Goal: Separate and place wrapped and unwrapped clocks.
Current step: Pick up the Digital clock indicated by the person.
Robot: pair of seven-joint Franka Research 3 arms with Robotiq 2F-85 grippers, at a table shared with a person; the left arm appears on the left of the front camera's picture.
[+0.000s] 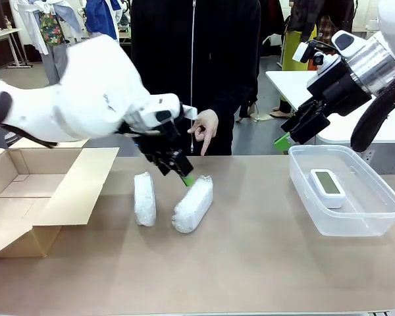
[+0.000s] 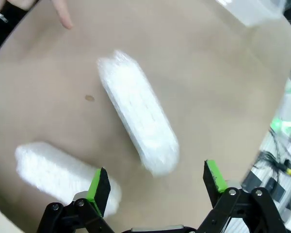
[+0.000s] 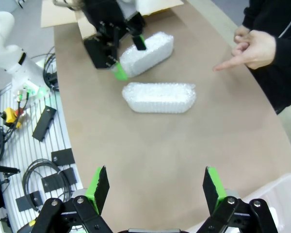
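Two wrapped bundles of white bubble wrap lie side by side at mid-table: the left bundle (image 1: 144, 197) and the right bundle (image 1: 193, 203). My left gripper (image 1: 176, 172) hovers open well above the table near the right bundle (image 2: 138, 111), touching nothing; the other bundle (image 2: 63, 172) lies beside its left finger. The unwrapped clock (image 1: 328, 187), white with a grey-green screen, rests in a clear plastic bin (image 1: 375, 214) at the right. My right gripper (image 1: 286, 135) hangs open and empty in the air behind the bin's left end. In the right wrist view, my right gripper (image 3: 155, 187) faces both bundles (image 3: 160, 97) (image 3: 148, 53).
An open cardboard box (image 1: 26, 197) sits at the table's left. A person in black stands at the far side, one hand (image 1: 204, 128) pointing down toward the bundles. Bare tabletop lies in front of the bundles and between them and the bin.
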